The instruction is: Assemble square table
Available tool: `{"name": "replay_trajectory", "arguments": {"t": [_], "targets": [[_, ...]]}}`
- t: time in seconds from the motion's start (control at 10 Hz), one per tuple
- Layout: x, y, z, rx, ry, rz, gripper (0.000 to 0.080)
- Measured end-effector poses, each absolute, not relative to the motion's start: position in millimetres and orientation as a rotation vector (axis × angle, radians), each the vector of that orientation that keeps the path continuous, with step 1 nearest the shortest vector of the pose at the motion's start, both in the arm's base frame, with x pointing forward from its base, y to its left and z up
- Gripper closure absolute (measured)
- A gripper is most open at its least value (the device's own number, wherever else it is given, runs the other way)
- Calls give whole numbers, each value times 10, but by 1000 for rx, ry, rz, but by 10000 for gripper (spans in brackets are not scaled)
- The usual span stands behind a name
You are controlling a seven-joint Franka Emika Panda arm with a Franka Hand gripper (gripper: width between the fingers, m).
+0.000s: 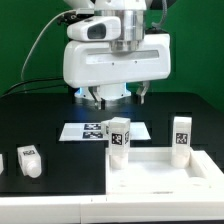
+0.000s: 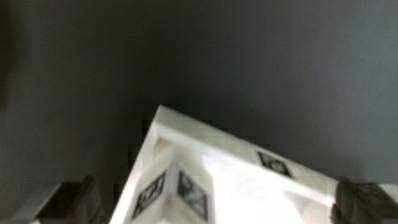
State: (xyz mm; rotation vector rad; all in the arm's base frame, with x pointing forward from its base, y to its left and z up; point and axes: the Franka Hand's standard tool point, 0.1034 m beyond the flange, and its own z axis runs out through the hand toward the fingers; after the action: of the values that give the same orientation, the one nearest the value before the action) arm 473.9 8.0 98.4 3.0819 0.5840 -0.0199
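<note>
The square table's white top lies flat at the exterior view's lower right. Two white tagged legs stand upright at its far corners, one on the exterior view's left and one on its right. Another leg lies on the black table at the exterior view's left. My gripper hangs open above and just behind the left standing leg, holding nothing. In the wrist view that leg and a corner of the top show between my dark fingers, the leg close below them.
The marker board lies flat behind the left standing leg, under the gripper. Part of a further white piece shows at the exterior view's left edge. A black cable loops behind the arm.
</note>
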Motion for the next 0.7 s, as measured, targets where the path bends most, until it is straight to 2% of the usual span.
{"name": "replay_trajectory", "arguments": {"t": [0.1, 0.4, 0.7], "targets": [[4552, 101, 858, 3093, 547, -74, 151], [4178, 109, 651, 3100, 527, -24, 151], [4211, 115, 660, 3100, 532, -31, 151]]}}
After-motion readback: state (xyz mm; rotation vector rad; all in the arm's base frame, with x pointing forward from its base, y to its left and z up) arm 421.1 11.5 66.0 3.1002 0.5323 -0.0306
